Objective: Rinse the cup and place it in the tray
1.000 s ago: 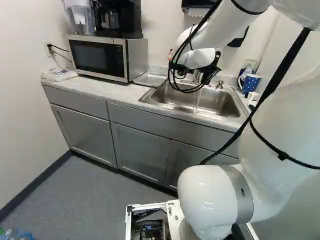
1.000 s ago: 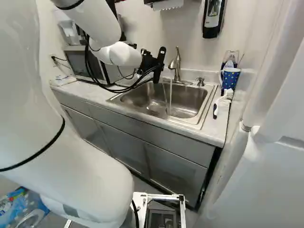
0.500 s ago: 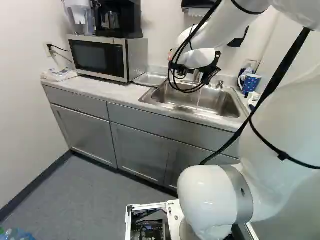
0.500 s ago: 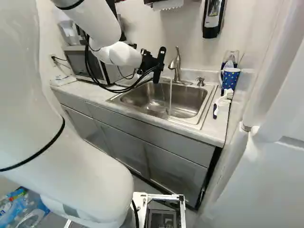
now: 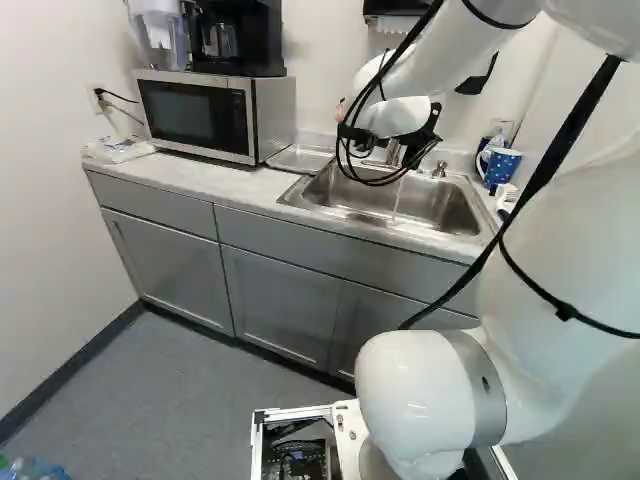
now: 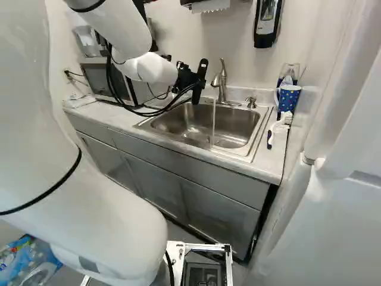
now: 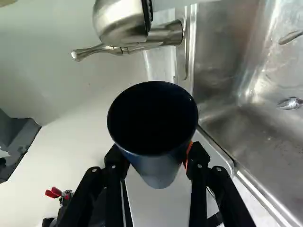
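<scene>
In the right base view my gripper [image 6: 193, 83] hangs left of the faucet [image 6: 221, 82], above the sink's back left part. The wrist view shows the gripper [image 7: 152, 158] shut on a dark blue cup [image 7: 158, 165], a finger on either side; the cup's open mouth faces the camera and its inside is dark. Beside it stands the faucet [image 7: 120, 21]. Water [image 6: 214, 122] runs from the faucet into the sink [image 6: 247, 128], clear of the cup. A shallow metal tray [image 5: 300, 158] lies between microwave and sink. I cannot make out the cup in the base views.
A microwave [image 5: 196, 115] stands left of the tray, with a coffee maker [image 5: 235, 38] on top. At the sink's right are a dotted blue mug [image 6: 289, 98] and a brush [image 6: 278, 127]. A soap dispenser [image 6: 267, 22] hangs on the wall. Spoon-like metal pieces [image 7: 290, 103] lie in the sink.
</scene>
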Motion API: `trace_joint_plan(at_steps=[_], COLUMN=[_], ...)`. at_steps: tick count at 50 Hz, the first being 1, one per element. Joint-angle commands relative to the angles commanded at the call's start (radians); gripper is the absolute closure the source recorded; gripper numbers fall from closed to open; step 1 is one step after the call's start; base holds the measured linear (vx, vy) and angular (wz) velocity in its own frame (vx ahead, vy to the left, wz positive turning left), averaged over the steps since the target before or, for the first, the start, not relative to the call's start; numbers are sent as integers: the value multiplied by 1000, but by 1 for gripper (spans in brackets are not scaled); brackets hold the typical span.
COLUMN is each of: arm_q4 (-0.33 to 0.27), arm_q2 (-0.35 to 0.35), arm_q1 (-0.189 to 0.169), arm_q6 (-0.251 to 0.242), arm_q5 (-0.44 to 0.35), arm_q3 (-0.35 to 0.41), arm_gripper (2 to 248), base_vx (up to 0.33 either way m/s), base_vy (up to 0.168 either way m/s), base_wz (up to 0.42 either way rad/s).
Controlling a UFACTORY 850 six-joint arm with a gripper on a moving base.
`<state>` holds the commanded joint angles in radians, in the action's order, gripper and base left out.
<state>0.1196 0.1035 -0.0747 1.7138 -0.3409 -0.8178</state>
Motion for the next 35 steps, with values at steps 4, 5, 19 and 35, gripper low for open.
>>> trace_joint_plan(at_steps=[4,5,19,35], arm_q4=[0,0,0,0], arm_q2=[0,0,0,0], arm_q1=[0,0,0,0], arm_q6=[0,-2,-117,-284], arm_q5=[0,0,0,0], arm_q3=[0,0,0,0], arm_gripper=[124,124,124,124], base_vx=[0,0,0,0], base_vy=[0,0,0,0], base_wz=[0,0,0,0])
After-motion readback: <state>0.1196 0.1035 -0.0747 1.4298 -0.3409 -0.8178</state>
